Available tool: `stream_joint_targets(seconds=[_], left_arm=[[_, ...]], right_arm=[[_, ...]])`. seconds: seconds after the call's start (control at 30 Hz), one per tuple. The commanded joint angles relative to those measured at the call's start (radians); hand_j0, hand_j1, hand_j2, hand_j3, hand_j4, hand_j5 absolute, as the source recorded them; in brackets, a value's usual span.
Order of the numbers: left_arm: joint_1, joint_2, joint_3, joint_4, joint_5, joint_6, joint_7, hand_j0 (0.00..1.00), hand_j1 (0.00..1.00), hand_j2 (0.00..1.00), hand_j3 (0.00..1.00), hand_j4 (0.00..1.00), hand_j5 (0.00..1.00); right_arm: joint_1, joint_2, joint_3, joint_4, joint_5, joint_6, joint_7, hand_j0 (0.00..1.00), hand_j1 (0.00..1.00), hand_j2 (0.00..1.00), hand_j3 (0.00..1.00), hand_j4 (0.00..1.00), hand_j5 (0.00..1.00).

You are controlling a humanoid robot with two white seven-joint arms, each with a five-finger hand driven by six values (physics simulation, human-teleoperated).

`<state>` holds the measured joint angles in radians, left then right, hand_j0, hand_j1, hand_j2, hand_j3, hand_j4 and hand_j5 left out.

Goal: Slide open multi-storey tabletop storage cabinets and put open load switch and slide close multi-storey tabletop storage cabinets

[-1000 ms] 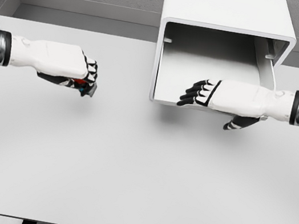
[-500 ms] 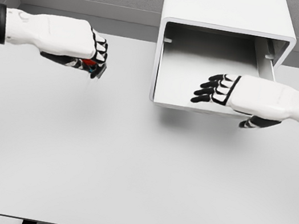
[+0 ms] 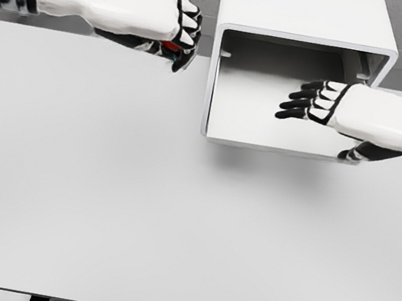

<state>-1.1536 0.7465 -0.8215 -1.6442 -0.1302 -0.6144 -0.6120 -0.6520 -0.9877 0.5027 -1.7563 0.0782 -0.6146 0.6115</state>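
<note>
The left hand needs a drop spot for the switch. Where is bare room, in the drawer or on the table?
The drawer floor is bare on its left half, between its left wall and the right hand. The tabletop in front of the cabinet is bare. The drawer's right half is crowded by that hand.

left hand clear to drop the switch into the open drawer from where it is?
Probably yes. The left hand, shut on the small red-and-dark load switch, sits just left of the white cabinet's open drawer. The right hand hovers over the drawer's right half; the left half looks free.

Single head cam, looks steeply down on table [image 3: 98, 203].
</note>
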Motion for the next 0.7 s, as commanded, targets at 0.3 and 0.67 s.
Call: stream_joint_targets(seconds=[0.3,0.67], left_arm=[[-0.026,-0.137,-0.004,-0.003,-0.005,0.004,0.001,0.32,0.32,0.32,0.32,0.32,0.32],[-0.018,-0.375,-0.077,0.018,-0.210,0.004,0.001,0.33,0.33,0.33,0.33,0.33,0.33]], right_arm=[[0.302,-0.141,-0.509,0.003,-0.186,0.004,-0.001,1.00,1.00,1.00,1.00,1.00,1.00],[0.948,-0.135,-0.946,-0.002,-0.183,0.004,-0.001,0.48,0.48,0.48,0.48,0.48,0.48]])
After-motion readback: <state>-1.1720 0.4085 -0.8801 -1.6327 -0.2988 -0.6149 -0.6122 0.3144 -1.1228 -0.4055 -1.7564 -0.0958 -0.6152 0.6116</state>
